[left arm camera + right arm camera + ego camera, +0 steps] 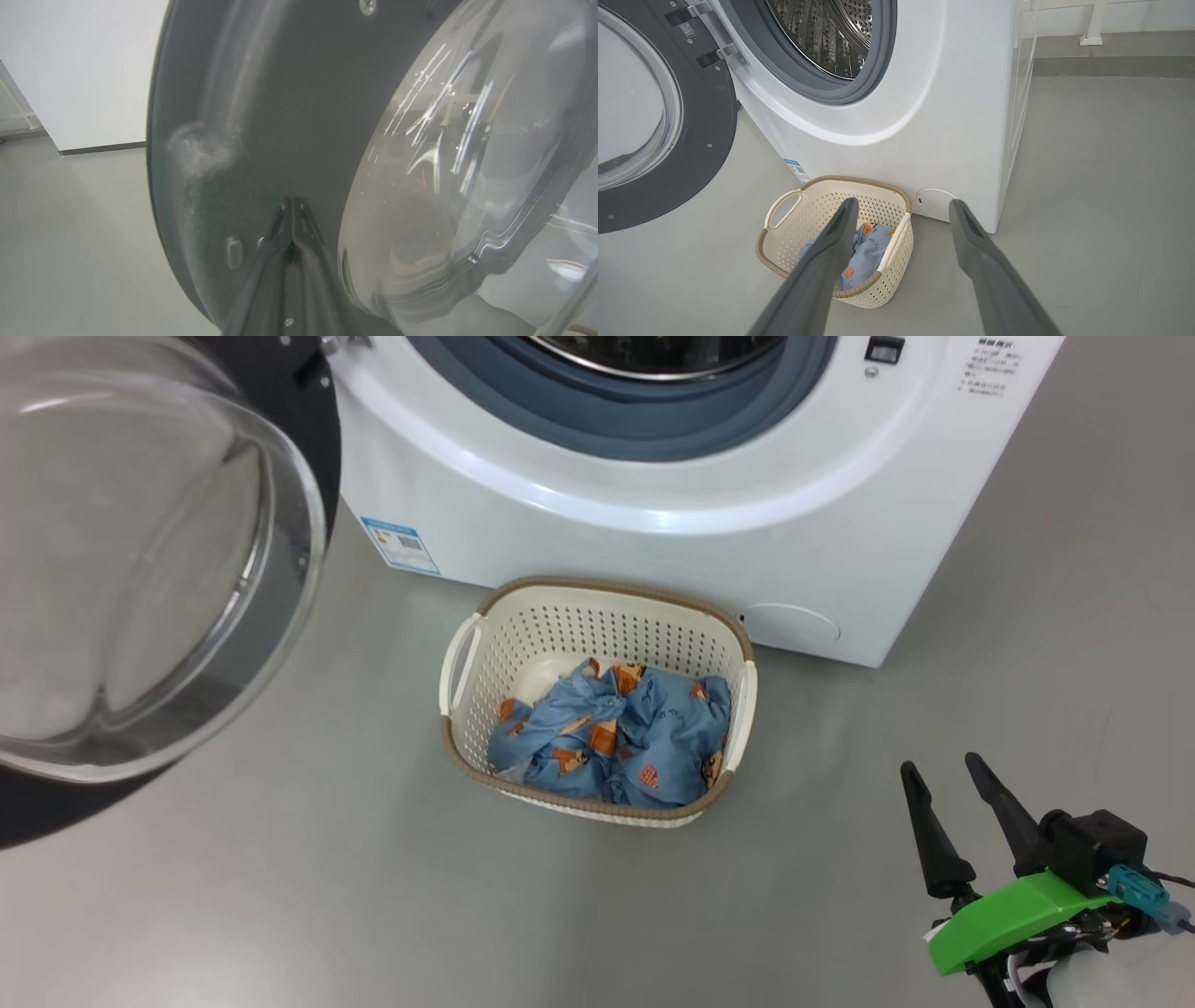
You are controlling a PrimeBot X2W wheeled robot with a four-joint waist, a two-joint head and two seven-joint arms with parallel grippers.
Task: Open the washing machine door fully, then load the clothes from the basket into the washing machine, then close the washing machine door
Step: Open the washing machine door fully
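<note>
Two grippers are counted. The left gripper (292,201) is seen with its two dark fingers pressed together, nothing between them. Its tips are laid at the dark inner rim of the washing machine door (280,93), just beside the glass bowl; contact appears likely but cannot be confirmed. The right gripper (938,763) is spread wide and holds nothing. It is poised above the grey floor (280,915), to the right of the basket (607,586) and apart from it.

One basket is counted, set on the floor just in front of the washing machine (653,551), with two side handles. One bundle of the clothes (616,737) is crumpled inside it, toward its nearer end. Whether more than one garment is there cannot be told.

One door is seen, swung out to the left of the machine on its hinges, so that the steel drum (822,32) and the grey-blue gasket (635,420) are exposed. One blue label sticker (401,544) and one round cover (794,623) are found low on the white front.
</note>
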